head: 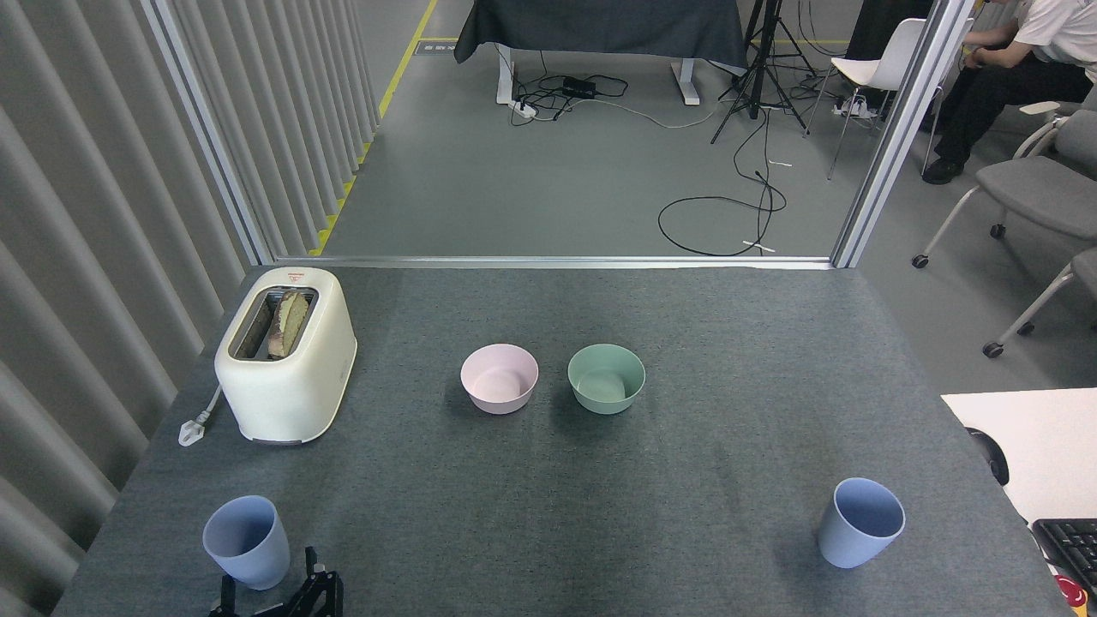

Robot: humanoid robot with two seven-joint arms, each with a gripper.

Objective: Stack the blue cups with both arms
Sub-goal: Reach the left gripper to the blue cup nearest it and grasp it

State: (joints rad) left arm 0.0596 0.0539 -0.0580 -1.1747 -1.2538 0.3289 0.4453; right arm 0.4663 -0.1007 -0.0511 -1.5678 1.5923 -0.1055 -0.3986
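Observation:
Two blue cups stand upright on the grey table. The left blue cup (247, 542) is near the front left corner, and the right blue cup (860, 523) is near the front right. My left gripper (269, 586) pokes up from the bottom edge, open, with one black finger (226, 593) to the left of the left cup's base and the other finger (312, 572) to its right. Whether the fingers touch the cup is unclear. My right gripper is out of view.
A cream toaster (285, 355) with bread in its slot stands at the left, its plug (194, 427) lying beside it. A pink bowl (500, 379) and a green bowl (606, 378) sit mid-table. A white desk (1041, 446) with a keyboard (1071, 544) adjoins the right edge.

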